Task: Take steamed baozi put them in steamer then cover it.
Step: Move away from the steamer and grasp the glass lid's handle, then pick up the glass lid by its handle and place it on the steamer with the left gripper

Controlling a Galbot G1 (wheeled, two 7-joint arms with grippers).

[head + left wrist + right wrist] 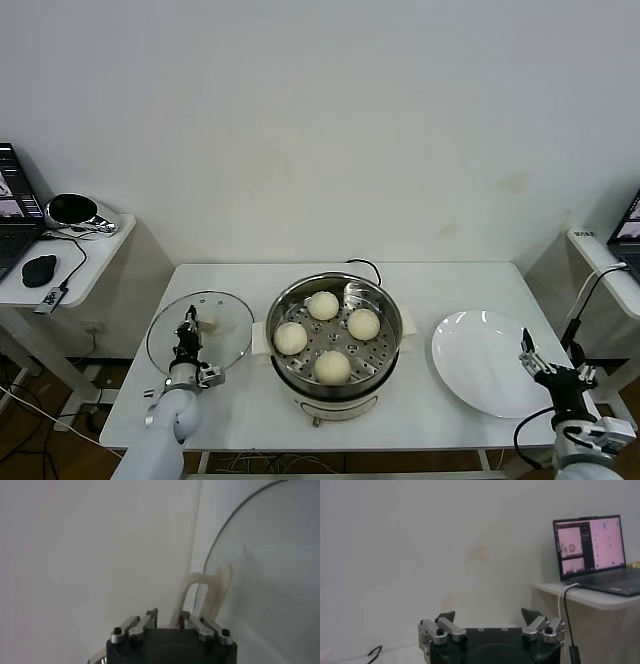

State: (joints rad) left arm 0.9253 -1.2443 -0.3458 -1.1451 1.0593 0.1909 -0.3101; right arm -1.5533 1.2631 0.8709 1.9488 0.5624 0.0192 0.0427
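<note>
Spreading across most of the head view, the white table (250, 395) carries everything, its near edge partly covered by the arms. At its middle stands the steamer (334, 338), a shiny steel pot whose white base is mostly hidden under its own rim; a dark cord shows just behind it. On the perforated tray inside lie the four steamed baozi (323, 305), pale and round, apart from one another. To the robot's right lies the white plate (485, 361), bare. To its left the glass lid (200, 330) lies flat on the table, beside the steamer. The left gripper (187, 325) sits over the lid, its jaws drawn narrow about the cream handle (207, 595), which the left wrist view shows rising between the fingertips, with the base of the handle hidden behind the gripper body. The right gripper (530, 347) hangs beside the plate's edge near the table's right end, jaws spread wide and holding nothing.
</note>
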